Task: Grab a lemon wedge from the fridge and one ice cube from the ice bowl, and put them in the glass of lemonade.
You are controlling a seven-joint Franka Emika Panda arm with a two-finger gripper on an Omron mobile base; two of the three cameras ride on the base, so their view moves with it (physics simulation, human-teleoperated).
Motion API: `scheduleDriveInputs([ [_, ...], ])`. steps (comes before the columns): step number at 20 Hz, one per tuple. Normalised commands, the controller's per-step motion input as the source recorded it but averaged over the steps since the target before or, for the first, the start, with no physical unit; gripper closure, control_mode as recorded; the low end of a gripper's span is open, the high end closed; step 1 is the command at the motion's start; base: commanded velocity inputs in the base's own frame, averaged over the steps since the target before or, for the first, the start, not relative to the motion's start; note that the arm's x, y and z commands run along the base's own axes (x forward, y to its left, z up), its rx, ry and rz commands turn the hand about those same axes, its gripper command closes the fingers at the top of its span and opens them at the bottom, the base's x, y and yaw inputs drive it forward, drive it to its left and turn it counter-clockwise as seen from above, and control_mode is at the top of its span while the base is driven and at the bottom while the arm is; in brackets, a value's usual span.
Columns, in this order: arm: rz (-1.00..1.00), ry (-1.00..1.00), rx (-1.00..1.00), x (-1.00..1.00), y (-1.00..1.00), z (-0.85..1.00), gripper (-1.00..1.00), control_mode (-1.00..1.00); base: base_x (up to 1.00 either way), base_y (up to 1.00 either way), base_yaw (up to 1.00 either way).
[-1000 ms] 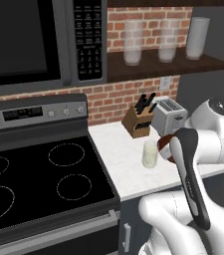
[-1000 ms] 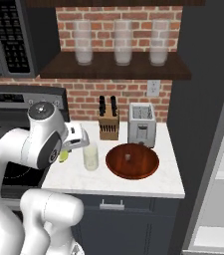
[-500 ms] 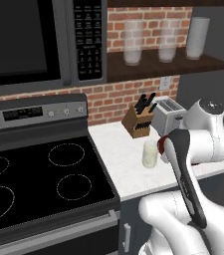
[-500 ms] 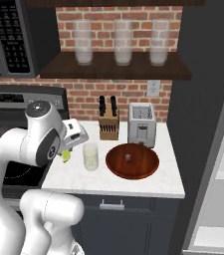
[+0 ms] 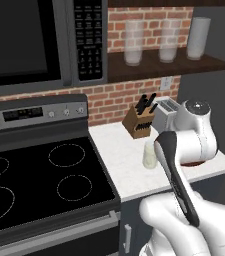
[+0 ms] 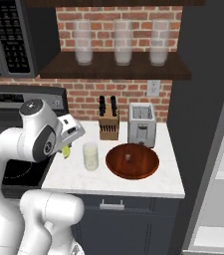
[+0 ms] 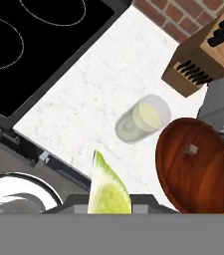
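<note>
My gripper (image 6: 67, 145) is shut on the lemon wedge (image 7: 107, 189), a small yellow-green slice that also shows under the hand (image 6: 65, 151). The hand hangs above the counter, just left of the glass of lemonade (image 6: 90, 156), a short clear tumbler (image 7: 142, 118) standing upright (image 5: 149, 154). To the glass's right sits the reddish-brown ice bowl (image 6: 146, 167) with one small ice cube (image 7: 193, 149) near its middle. The fridge (image 6: 222, 164) stands open at the far right, its white interior showing.
A knife block (image 6: 108, 124) and a toaster (image 6: 142, 124) stand against the brick wall behind the glass and bowl. The black stove top (image 5: 39, 185) adjoins the counter on the left. Three tall frosted glasses (image 6: 122, 42) stand on the shelf above.
The arm has shifted slightly, and the hand with the wedge has edged a little to the left. Glass, bowl and ice cube have not moved.
</note>
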Motion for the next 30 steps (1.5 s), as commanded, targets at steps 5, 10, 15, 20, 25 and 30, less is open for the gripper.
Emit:
scheduleDriveInputs([
  [5,-0.01,0.0,0.16,0.24,0.01,0.0,1.0,-1.0,0.0,0.0,0.0],
  [10,-0.08,-0.04,0.29,0.23,0.0,0.0,1.0,-1.0,0.0,0.0,0.0],
  [15,-0.06,-0.06,0.25,0.3,0.0,0.0,1.0,-1.0,0.0,0.0,0.0],
  [20,-0.08,-0.06,0.1,0.52,0.01,-0.09,1.0,-1.0,0.0,0.0,0.0],
  [25,-0.06,-0.05,0.04,0.52,0.0,-0.12,1.0,-1.0,0.0,0.0,0.0],
  [30,0.0,-0.02,0.03,0.36,0.0,-0.16,1.0,-1.0,0.0,0.0,0.0],
])
